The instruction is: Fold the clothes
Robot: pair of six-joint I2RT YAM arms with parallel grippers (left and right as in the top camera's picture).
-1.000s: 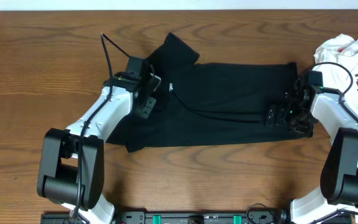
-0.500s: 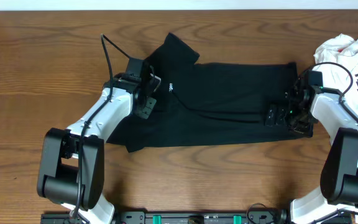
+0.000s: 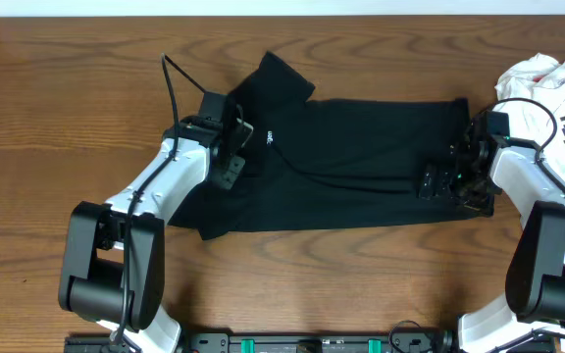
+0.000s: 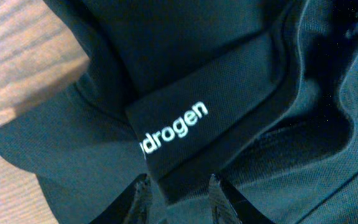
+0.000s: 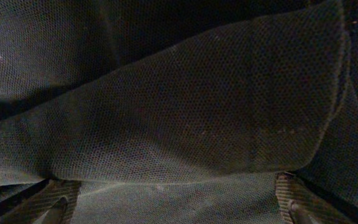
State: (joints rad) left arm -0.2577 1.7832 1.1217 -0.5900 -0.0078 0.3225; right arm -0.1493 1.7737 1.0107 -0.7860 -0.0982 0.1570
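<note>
Right, on the left the left gripper [image 4: 180,188] sits low over the sleeve end of the shirt [image 3: 361,157]. Its jaws stand narrow, and in the left wrist view a folded band of black fabric runs down between the two fingers [image 4: 143,194]. It's not pinching that fold. A white logo [image 4: 173,129] reads across the band just above the fingertips.

Across the middle, the shirt lies spread along the table [image 3: 67,98], long side running left to right, one sleeve poking up toward the far edge. Bare wood shows all round it.

Over to the right, the right gripper [image 5: 174,194] rests at the shirt's right edge with its jaws spread wide. The right wrist view shows a rounded fold of mesh fabric lying between the fingers [image 5: 55,202], not squeezed. Far right, a white garment [image 3: 547,74] lies crumpled at the table's corner, beside that arm and apart from the shirt.
</note>
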